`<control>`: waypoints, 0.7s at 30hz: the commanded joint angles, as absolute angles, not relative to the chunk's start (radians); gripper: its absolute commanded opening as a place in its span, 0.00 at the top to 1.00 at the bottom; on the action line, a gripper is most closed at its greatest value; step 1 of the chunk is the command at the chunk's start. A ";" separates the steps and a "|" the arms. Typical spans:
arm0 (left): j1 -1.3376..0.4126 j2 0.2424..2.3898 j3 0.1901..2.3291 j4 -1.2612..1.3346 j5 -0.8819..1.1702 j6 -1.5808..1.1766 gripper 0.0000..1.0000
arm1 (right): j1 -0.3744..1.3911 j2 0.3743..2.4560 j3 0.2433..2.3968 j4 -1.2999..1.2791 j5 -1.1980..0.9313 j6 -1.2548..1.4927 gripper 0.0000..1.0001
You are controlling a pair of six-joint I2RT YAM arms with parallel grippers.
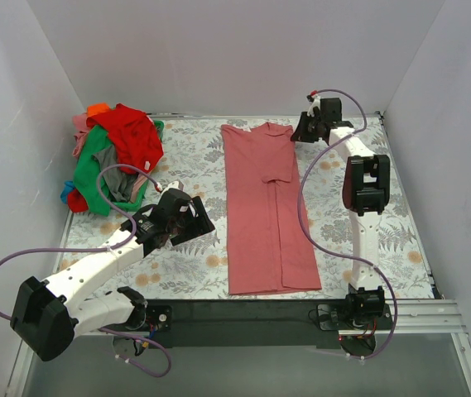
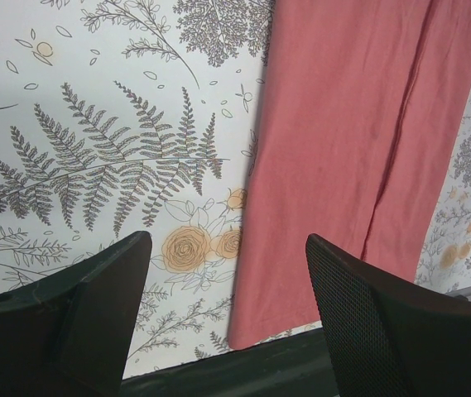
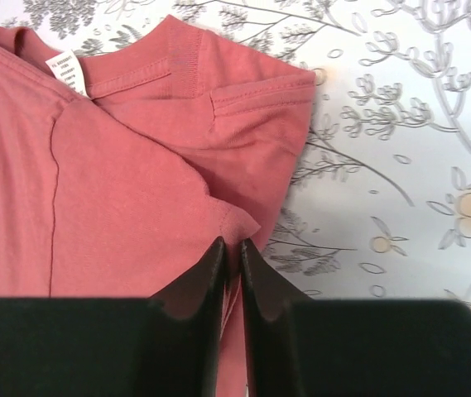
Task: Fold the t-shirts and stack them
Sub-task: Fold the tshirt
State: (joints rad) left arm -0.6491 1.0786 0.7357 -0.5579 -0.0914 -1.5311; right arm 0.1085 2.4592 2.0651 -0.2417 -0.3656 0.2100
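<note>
Overhead view: bright, even, diffuse light with no glare. The white walls (image 1: 235, 50) read pale grey, and shadows on the desk (image 1: 194, 165) are faint and soft-edged. The picture is sharp throughout.

Left wrist view: the left tool (image 2: 225, 240) appears as two dark, slightly soft shapes with little surface detail. The salmon-pink t-shirt (image 2: 343, 149) behind is crisp, with a thin soft shadow along its left edge.

Right wrist view: the right tool (image 3: 231, 244) is near-black and blurred close to the lens. Shirt stitching is sharp, but the neck tag (image 3: 68, 73) print is too small to read.
</note>
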 commanded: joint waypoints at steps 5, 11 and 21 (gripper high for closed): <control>-0.643 1.069 0.781 -0.569 -0.112 -1.514 0.26 | 0.094 2.442 2.089 -0.236 -0.342 0.178 0.70; -0.643 1.071 0.781 -0.569 -0.114 -1.513 0.26 | 0.086 2.444 2.088 -0.236 -0.342 0.179 0.65; -0.643 1.069 0.781 -0.571 -0.112 -1.516 0.26 | 0.075 2.490 2.111 -0.236 -0.357 0.193 0.64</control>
State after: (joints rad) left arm -0.6491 1.0786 0.7494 -0.5678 -0.0944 -1.5249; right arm 0.0868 2.4619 2.0663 -0.2417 -0.3470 0.1947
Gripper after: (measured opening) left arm 0.744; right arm 0.357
